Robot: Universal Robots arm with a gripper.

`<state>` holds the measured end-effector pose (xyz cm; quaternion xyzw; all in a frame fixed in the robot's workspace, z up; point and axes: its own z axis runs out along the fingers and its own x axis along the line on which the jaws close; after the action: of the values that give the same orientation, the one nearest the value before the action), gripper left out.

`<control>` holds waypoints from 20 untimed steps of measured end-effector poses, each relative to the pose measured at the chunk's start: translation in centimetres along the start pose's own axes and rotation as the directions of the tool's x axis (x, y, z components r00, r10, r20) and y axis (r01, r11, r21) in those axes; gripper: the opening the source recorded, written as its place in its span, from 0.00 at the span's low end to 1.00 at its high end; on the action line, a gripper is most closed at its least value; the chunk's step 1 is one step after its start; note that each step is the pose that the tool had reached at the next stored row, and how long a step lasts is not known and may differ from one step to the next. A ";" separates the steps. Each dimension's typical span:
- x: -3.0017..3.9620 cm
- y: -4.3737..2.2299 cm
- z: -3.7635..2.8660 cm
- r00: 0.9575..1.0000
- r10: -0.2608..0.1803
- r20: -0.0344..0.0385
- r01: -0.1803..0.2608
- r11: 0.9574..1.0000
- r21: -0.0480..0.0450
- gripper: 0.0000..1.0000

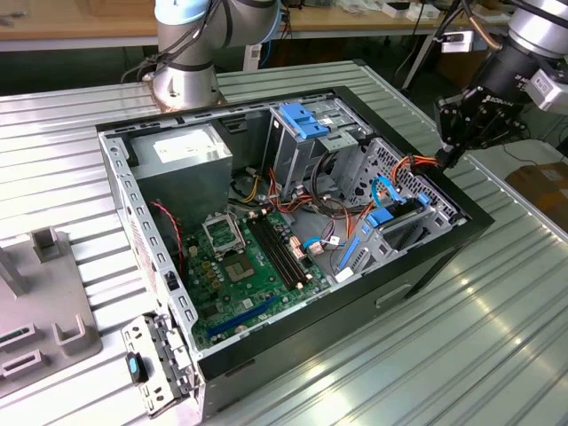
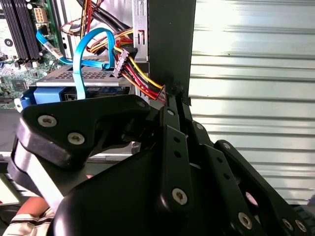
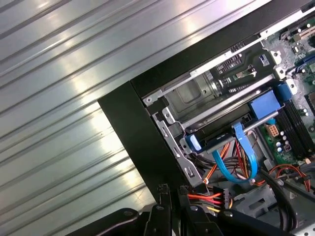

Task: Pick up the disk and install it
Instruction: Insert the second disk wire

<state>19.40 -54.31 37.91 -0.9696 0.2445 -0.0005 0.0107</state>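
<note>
Several orange-yellow cables (image 2: 140,78) and blue ribbon (image 2: 81,59) crowd disk (image 2: 81,78) in case (image 1: 426,257); fingers (image 3: 170,196) closed on orange-yellow cable.

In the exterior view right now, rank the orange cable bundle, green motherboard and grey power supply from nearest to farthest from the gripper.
From the gripper:
1. Orange cable bundle, at the case's edge beside it.
2. Green motherboard, mid-case.
3. Grey power supply, far corner on the exterior view's left.
</note>
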 end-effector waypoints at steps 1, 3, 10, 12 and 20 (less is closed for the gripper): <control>-0.07 0.03 -0.02 1.000 0.000 0.000 0.000 1.000 0.000 0.16; -1.23 0.66 -0.01 1.000 0.000 -0.004 0.000 1.000 0.002 0.16; -3.69 1.99 0.00 1.000 0.000 -0.009 0.000 1.000 0.005 0.16; -3.89 2.10 0.02 1.000 0.015 -0.009 -0.015 1.000 0.005 0.16; -3.93 2.12 0.17 0.984 0.180 -0.013 -0.180 0.984 0.006 0.16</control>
<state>14.94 -54.31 37.71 -0.9435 0.3311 -0.0064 0.0113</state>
